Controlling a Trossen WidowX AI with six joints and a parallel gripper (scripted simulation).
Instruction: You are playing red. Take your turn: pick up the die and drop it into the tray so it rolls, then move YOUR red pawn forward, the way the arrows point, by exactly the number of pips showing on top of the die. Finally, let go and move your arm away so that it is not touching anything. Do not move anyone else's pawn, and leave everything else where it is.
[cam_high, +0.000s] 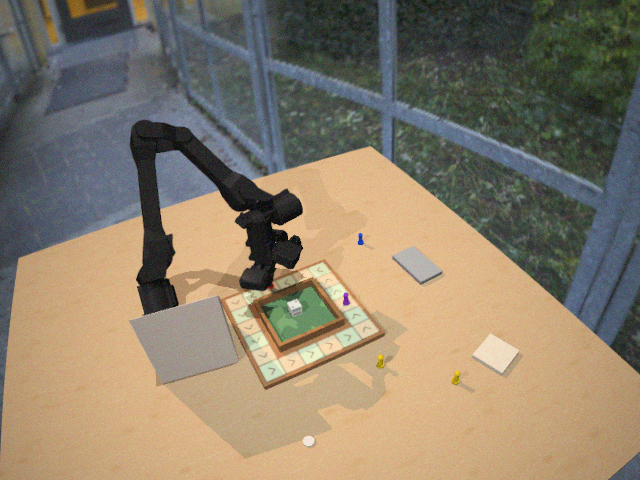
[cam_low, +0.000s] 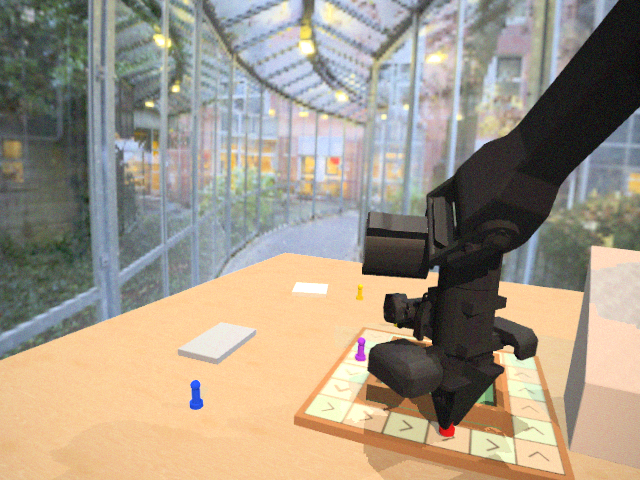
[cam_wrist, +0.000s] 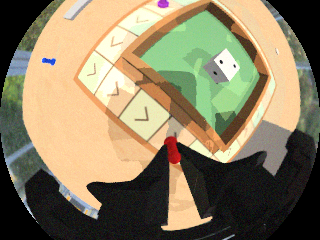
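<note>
My gripper (cam_high: 269, 283) (cam_low: 447, 421) (cam_wrist: 171, 147) points down, shut on the red pawn (cam_high: 270, 286) (cam_low: 447, 430) (cam_wrist: 171, 143). The pawn is upright at the fourth square from the near left corner of the board (cam_high: 310, 353) (cam_low: 328, 407) (cam_wrist: 145, 114) in the exterior view; whether its base touches is unclear. The white die (cam_high: 294, 307) (cam_wrist: 226, 65) lies in the green tray (cam_high: 312, 335) (cam_low: 398, 395) and shows two pips on top in the wrist view. The purple pawn (cam_high: 346, 299) (cam_low: 360, 350) (cam_wrist: 163, 3) stands on a side square.
A blue pawn (cam_high: 360, 239) (cam_low: 195, 396), two yellow pawns (cam_high: 380, 361) (cam_high: 456, 378), a grey slab (cam_high: 417, 265) (cam_low: 217, 343), a white tile (cam_high: 495, 353) (cam_low: 310, 288) and a white disc (cam_high: 308, 441) are off the board. A tall box (cam_high: 186, 341) (cam_low: 610, 356) stands beside it.
</note>
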